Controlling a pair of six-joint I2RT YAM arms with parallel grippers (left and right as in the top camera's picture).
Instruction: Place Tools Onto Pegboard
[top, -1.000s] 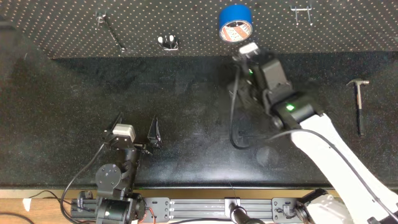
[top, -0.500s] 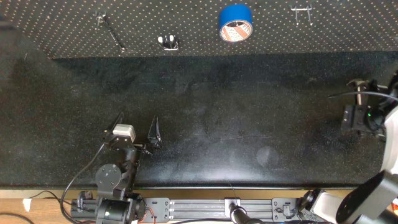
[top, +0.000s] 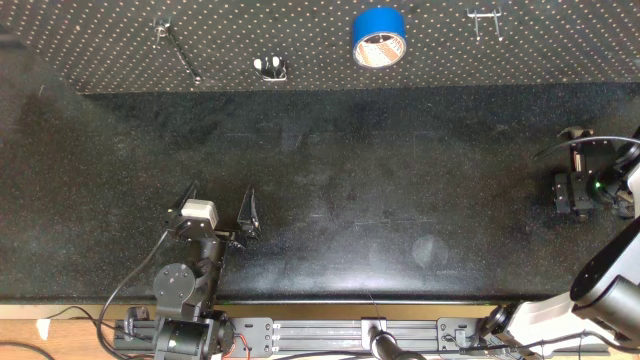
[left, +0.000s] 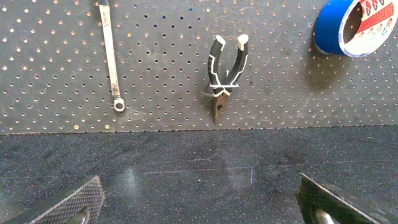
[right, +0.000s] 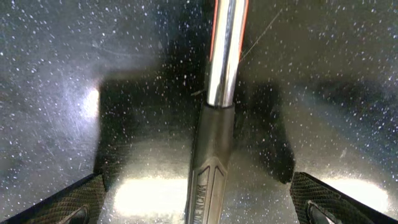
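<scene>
Chrome-shafted hammer (right: 222, 62) lies centred between your right gripper's (right: 199, 208) spread-apart fingers, so lower straight down and close on its grip.

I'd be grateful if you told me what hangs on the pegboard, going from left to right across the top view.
wrench → pliers → blue tape roll → metal hook
</scene>
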